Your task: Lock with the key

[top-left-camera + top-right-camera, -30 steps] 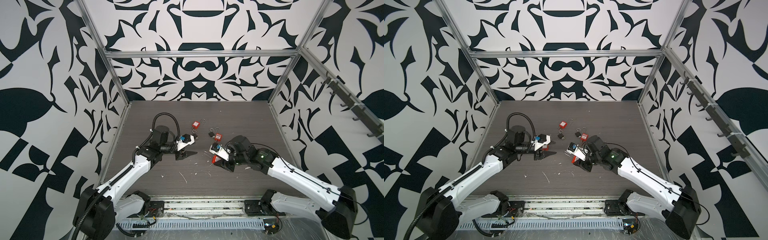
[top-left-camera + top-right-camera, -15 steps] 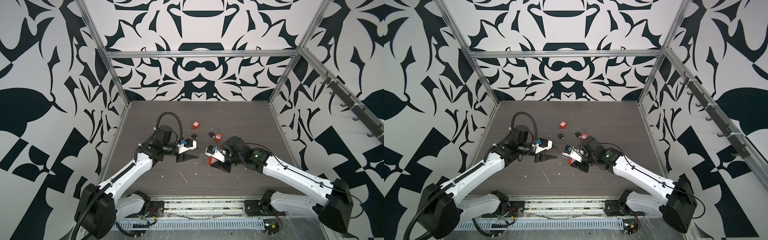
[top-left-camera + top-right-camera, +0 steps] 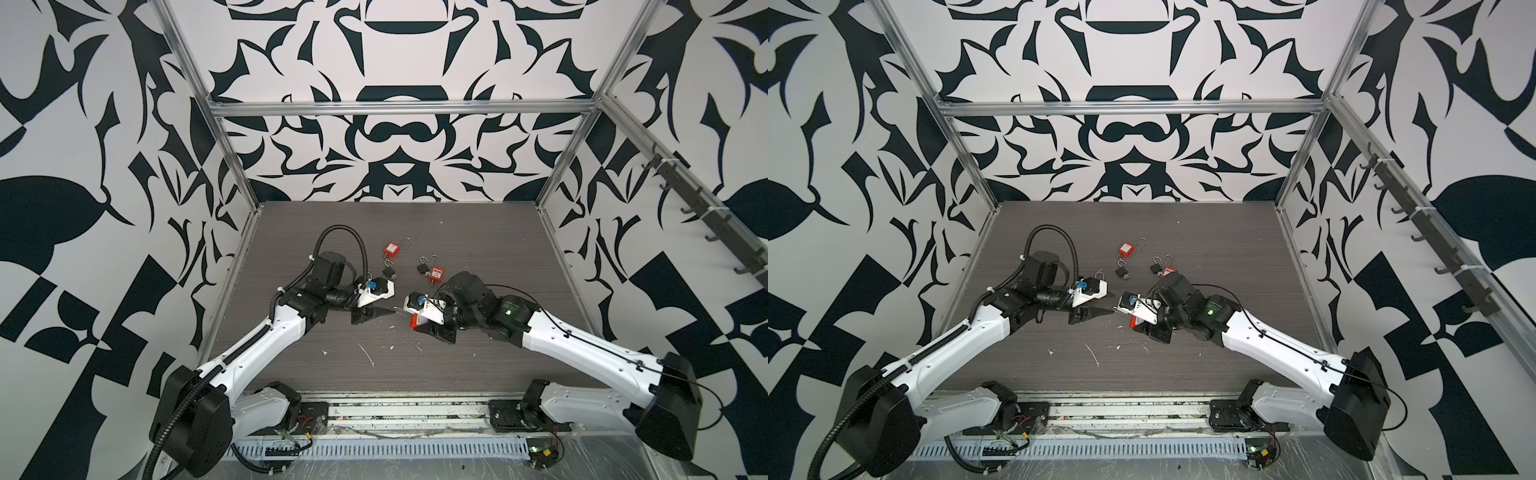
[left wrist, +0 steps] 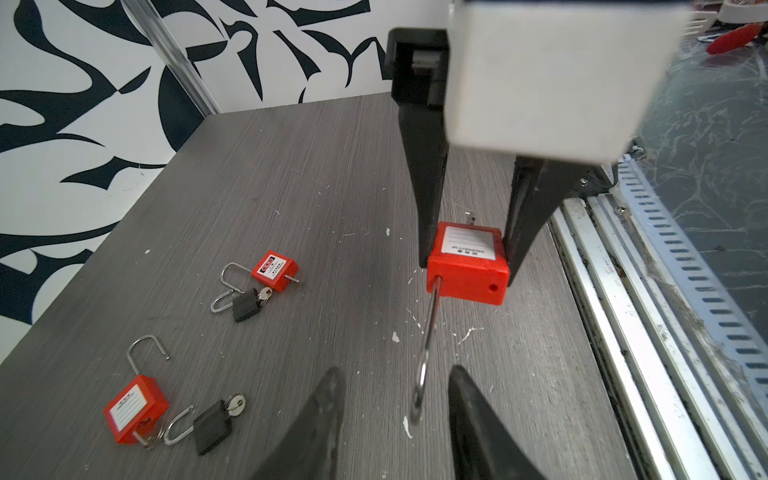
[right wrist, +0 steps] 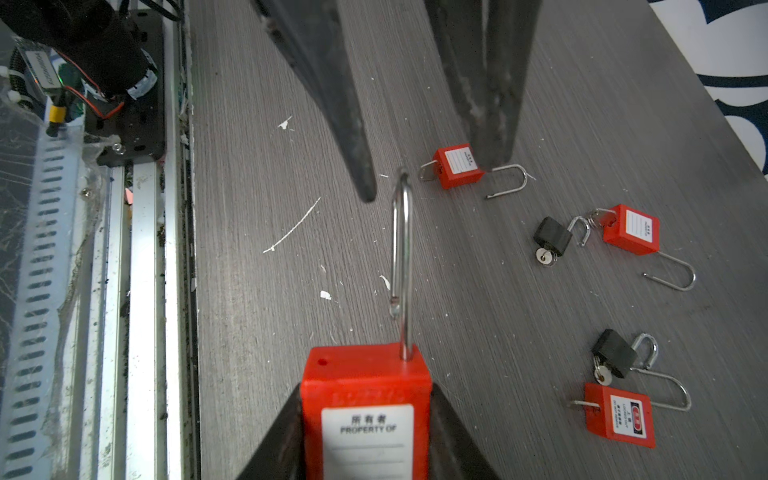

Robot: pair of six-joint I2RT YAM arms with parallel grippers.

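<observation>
Grips red padlock (image 4: 467, 278) by its body in right pincer (image 4: 467, 264), aloft over middle of bench (image 4: 291, 187). Aims shackle (image 5: 402, 249) leftward, long axis straight into left pincer (image 4: 395, 374), spread apart, straddling the loop's tip, apparently untouched. Probably calls for left's push.

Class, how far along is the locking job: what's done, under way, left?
Done: the right gripper grips the red padlock by its body. Under way: the open left gripper flanks the shackle tip without touching. Left: the shackle's free end is outside its hole, so pressing it shut likely remains.
</observation>
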